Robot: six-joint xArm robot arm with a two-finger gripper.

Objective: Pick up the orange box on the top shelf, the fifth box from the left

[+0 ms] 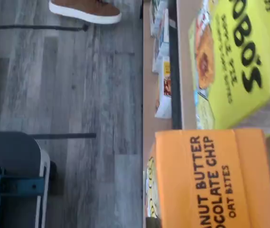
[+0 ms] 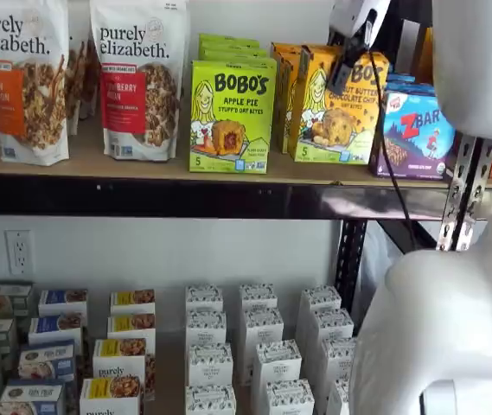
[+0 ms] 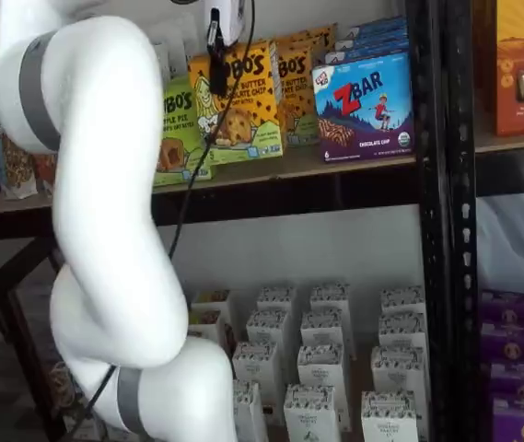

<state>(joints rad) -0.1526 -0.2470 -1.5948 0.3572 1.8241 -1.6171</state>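
Note:
The orange box hangs upright in my gripper just above the top shelf, with a second one like it close behind. It also shows in a shelf view and, from above, in the wrist view. My gripper hangs from the view's top edge just in front of the box's upper face. Only a white body and a narrow black finger show, with no gap and the orange box held. It shows the same way in a shelf view, over the box's upper left corner.
A lime-green Bobo's box stands left of the orange box and a blue ZBar box right of it. Granola bags fill the shelf's left. Small white boxes sit below. A black upright stands right. A shoe is on the floor.

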